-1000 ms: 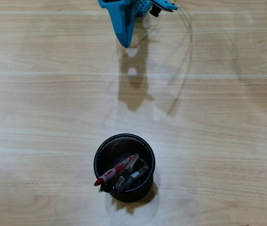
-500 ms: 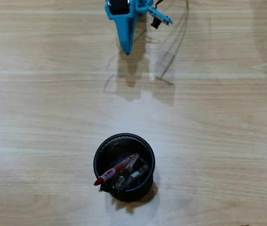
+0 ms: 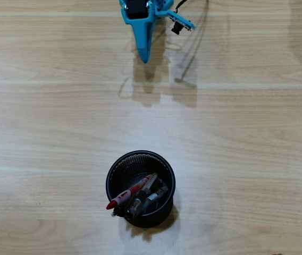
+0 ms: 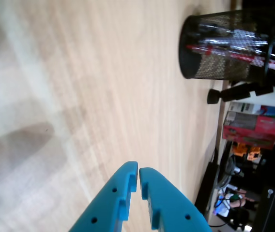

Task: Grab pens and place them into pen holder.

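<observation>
Colour: bright sky-blue plastic all over the tool [image 4: 138,173].
Fingers: two long tapered blades [image 3: 143,41], each narrowing toward a rounded tip.
Holes: small round holes along both fingers.
Motor: black block behind the fingers.
Cable: thin dark wire [image 3: 193,37] trailing beside it.

Below me the pale wood-grain desk [image 3: 246,138] carries just one thing standing directly on it, the black mesh pen holder [image 3: 140,189] with the pens [image 3: 138,195] leaning inside, set near the desk's bottom edge in the overhead view.
</observation>
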Robot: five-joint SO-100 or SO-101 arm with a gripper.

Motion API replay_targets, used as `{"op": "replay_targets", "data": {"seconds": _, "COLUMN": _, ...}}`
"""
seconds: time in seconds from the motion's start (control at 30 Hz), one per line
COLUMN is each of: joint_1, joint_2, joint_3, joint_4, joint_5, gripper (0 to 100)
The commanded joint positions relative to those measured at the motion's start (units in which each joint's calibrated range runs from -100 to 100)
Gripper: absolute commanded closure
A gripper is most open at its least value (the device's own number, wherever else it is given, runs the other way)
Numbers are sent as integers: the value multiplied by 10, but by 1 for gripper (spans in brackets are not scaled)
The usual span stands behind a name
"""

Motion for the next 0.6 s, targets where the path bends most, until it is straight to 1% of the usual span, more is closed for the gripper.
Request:
{"op": "replay_targets", "data": {"seconds": 0.0, "joint_1": 0, "joint_2": -13, "joint_3": 3, "joint_4": 40, "joint_5": 13, "gripper": 98}}
{"op": "replay_targets", "data": {"seconds": 0.13, "joint_1": -1, "joint_2": -13, "joint_3": 3, "joint_4": 85, "joint_5": 36, "gripper": 98}}
{"op": "replay_targets", "data": {"seconds": 0.57, "joint_1": 1, "joint_2": -12, "joint_3": 0, "joint_4": 87, "joint_5": 41, "gripper": 98}}
